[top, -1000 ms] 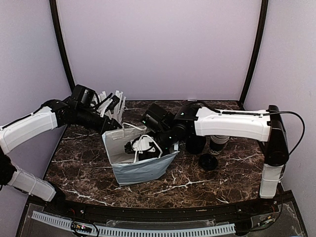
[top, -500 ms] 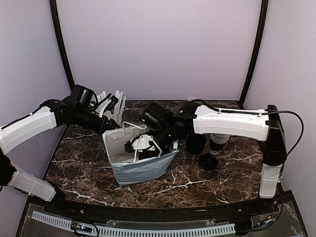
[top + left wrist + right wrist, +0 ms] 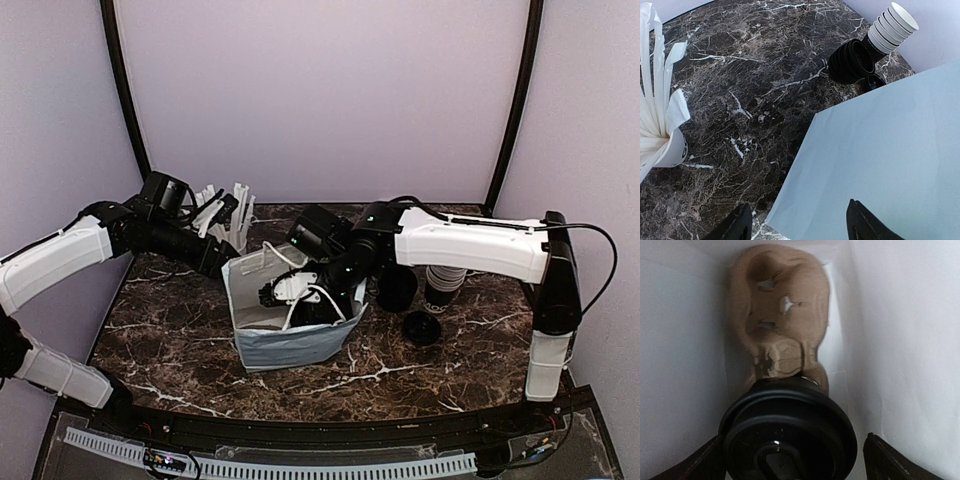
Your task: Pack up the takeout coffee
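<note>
- Takeout coffee: seen from above, mostly a glossy round black lid with a raised rim.
- Sits deep inside the pale paper bag on the table, touching a brown pulp cup tray.
- Right tool down in the bag, spread either side of the lid.
- Left tool spread at the bag's outer wall.

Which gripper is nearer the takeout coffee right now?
Right. The right gripper is down inside the bag, straddling the takeout coffee; the left gripper is outside the bag, by its left wall.
</note>
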Robot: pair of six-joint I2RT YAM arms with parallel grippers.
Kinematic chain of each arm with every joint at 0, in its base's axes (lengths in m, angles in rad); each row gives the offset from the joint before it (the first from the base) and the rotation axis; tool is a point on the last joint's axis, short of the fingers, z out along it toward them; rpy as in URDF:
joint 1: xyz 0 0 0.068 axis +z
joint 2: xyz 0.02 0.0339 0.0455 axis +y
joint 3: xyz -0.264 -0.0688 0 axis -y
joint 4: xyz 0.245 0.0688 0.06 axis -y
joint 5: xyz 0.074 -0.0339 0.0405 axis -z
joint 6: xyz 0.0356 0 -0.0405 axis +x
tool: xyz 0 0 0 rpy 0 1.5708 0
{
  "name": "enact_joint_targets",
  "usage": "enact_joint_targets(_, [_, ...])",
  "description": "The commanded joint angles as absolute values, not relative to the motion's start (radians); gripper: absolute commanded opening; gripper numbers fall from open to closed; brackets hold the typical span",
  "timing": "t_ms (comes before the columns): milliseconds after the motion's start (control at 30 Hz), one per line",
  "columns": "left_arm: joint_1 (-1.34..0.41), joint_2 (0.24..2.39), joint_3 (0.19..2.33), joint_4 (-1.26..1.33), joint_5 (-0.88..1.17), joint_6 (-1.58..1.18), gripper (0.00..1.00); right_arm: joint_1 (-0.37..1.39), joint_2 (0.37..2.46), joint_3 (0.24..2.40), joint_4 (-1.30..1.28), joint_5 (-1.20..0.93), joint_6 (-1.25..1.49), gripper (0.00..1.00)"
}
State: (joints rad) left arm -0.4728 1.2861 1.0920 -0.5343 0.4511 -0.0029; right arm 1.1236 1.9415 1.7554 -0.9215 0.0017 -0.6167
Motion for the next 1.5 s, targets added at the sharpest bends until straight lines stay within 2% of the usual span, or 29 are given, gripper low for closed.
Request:
enact_joint_targets(0, [-0.465,1.242,1.124,-0.576,0.449,0.005,0.67,1.114,1.925,1.777,-1.026,-0.018,-0.603,0.98])
enact_joint_targets(367, [-0.465,1.238,1.181,-0.627,0.475,-0.016,0.67,1.13,1.86,1.826,-1.055,-0.058,-0.625,0.99])
enact_joint_targets(700, [-0.465,1.168,1.275,-0.663,0.577,-0.044,0.67,1.134,1.831,1.865,-1.085,-0.098,-0.649,0.89])
enact_joint_targets(933, [-0.466,1.131,1.293,-0.66,0.695,-0.069,0.68,1.132,1.809,1.925,-1.118,-0.138,-0.674,0.94])
enact_joint_targets(1200, [-0.488,1.136,1.309,-0.632,0.728,-0.09,0.67,1.142,1.804,2.138,-1.215,-0.177,-0.74,0.95])
enact_joint_targets(1467, [-0.643,1.263,1.4,-0.628,0.617,-0.054,0.67,1.155,1.797,2.31,-1.244,-0.119,-0.778,0.95])
